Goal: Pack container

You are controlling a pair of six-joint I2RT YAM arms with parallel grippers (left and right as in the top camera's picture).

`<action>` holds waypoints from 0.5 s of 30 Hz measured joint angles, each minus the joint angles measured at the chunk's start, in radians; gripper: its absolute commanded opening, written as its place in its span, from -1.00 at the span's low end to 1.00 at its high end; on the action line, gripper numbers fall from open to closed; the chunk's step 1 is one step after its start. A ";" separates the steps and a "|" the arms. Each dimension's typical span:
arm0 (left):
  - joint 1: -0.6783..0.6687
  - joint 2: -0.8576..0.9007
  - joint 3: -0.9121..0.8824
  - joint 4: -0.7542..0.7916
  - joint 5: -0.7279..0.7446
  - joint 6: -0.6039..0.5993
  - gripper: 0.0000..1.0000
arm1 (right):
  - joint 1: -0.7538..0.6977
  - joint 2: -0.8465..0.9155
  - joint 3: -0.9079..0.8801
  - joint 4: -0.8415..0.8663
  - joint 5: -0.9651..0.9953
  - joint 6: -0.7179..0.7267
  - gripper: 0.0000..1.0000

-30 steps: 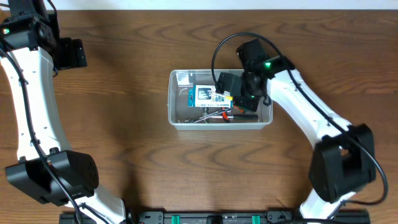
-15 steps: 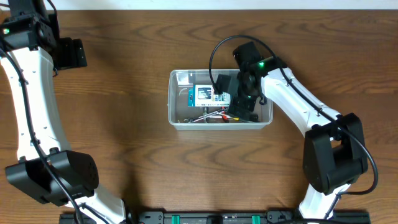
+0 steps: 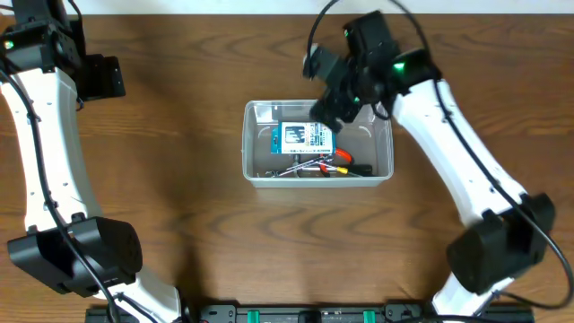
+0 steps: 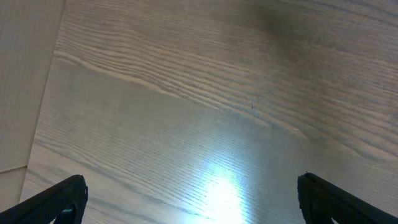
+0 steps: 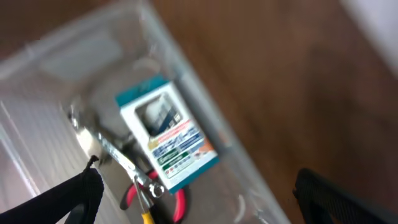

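Currently right end effector (image 5: pixel 199 194) is wide open, gripping nothing, hanging above the far rim of the container (image 3: pixel 253 152). Left end effector (image 4: pixel 196 199) is also wide, over bare surface (image 3: pixel 179 206) at far left. Container sits mid-surface, holding a blue-and-white box (image 3: pixel 300 136) and a red-handled tool (image 3: pixel 342 161).

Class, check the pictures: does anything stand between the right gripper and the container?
Nothing visible does. The right gripper hangs open over the far rim of the container. The container's top is uncovered, and a box and small tools lie inside.
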 measured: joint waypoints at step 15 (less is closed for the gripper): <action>0.000 0.000 0.000 0.000 0.000 0.000 0.96 | -0.245 -0.471 0.045 -0.236 0.291 0.425 0.98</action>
